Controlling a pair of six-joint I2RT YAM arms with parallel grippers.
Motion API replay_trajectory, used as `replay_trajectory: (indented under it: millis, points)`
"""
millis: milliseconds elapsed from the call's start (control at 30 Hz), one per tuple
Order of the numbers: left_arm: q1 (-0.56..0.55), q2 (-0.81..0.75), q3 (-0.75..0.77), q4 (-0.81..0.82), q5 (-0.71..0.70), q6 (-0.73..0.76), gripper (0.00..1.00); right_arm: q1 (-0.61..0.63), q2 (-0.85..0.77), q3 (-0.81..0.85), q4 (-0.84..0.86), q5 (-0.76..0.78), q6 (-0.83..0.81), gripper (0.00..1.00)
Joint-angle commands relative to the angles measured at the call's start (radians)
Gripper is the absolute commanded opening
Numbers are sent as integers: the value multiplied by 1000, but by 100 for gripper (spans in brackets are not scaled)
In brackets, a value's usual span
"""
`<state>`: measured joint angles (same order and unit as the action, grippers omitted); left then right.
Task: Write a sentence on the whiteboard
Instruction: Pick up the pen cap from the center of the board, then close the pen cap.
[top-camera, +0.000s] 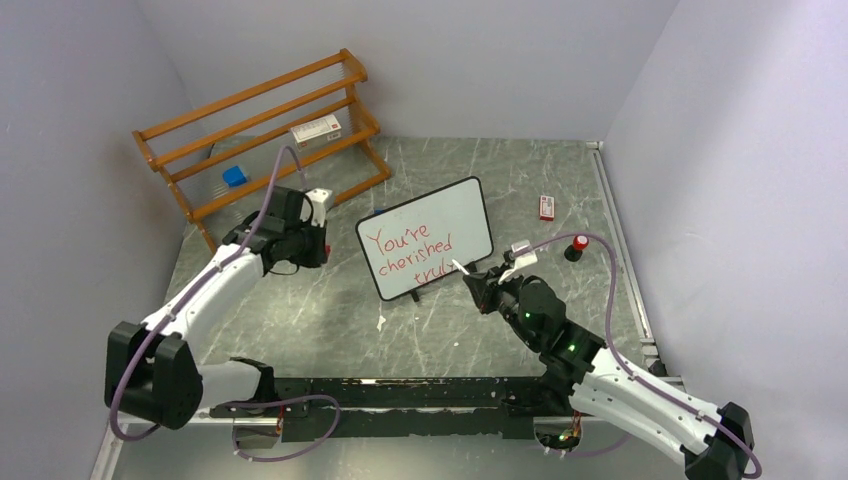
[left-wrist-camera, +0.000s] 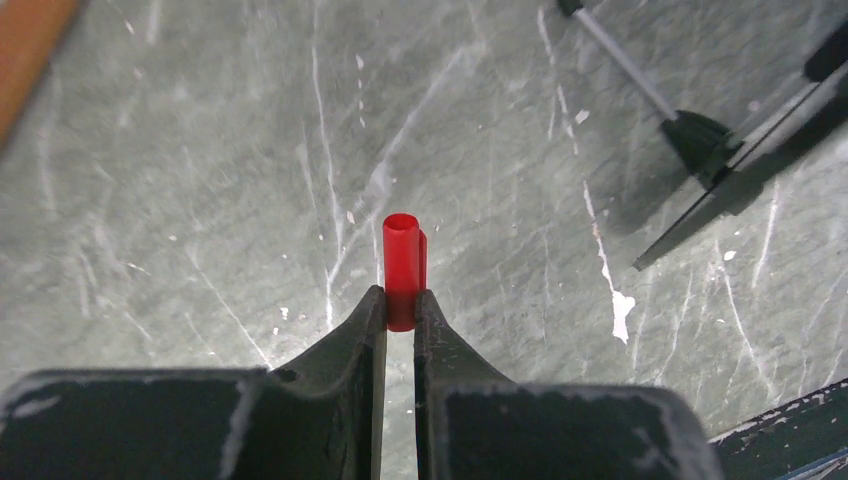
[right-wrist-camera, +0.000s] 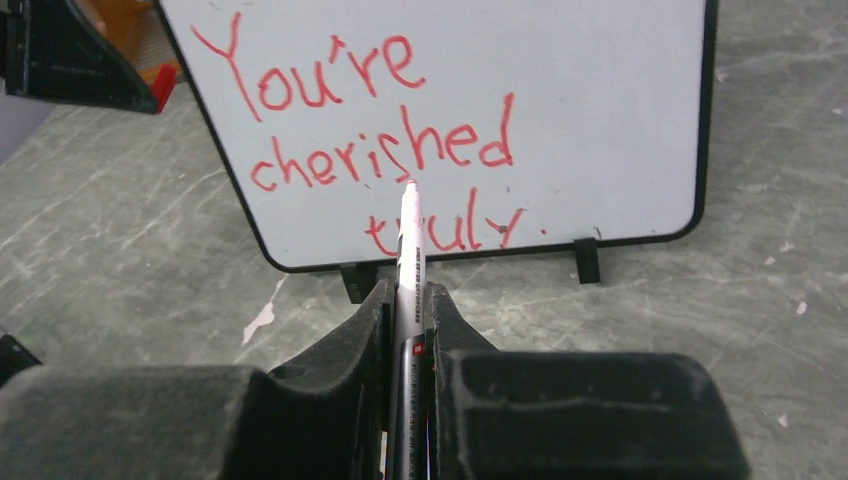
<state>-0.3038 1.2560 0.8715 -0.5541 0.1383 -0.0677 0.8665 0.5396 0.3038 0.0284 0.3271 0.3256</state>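
The whiteboard (top-camera: 455, 215) stands tilted on small black feet mid-table, also in the right wrist view (right-wrist-camera: 600, 120). The sentence (top-camera: 410, 255) in red reads "You're cherished truly." in three lines (right-wrist-camera: 380, 150). My right gripper (top-camera: 483, 283) is shut on a white marker (right-wrist-camera: 409, 250) whose tip points at the board, a little off it. My left gripper (top-camera: 318, 232), left of the board, is shut on the red marker cap (left-wrist-camera: 402, 262); only the board's edge and a foot (left-wrist-camera: 700, 140) show in the left wrist view.
A wooden rack (top-camera: 265, 125) stands at the back left with a small box (top-camera: 315, 130) on it and a blue object (top-camera: 234, 176) under it. A small red-and-white box (top-camera: 546, 207) and a red-topped object (top-camera: 578, 246) lie right of the board.
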Motion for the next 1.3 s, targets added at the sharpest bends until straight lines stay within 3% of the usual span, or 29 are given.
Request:
replay_trajectory:
  millis: [0, 367, 767, 1033, 1267]
  points:
    - [-23, -74, 76, -40, 33, 104, 5, -5, 6, 62, 1, -78, -37, 0]
    - [-137, -196, 211, -132, 13, 278, 5, -4, 41, 169, -9, -245, -84, 0]
    - [-341, -340, 210, -178, -56, 644, 5, -4, 64, 298, -69, -443, -118, 0]
    - [-495, -301, 222, -216, -92, 811, 5, -3, 155, 327, 30, -610, -84, 0]
    - [-588, -274, 231, -228, -123, 908, 5, -4, 209, 348, 54, -649, -84, 0]
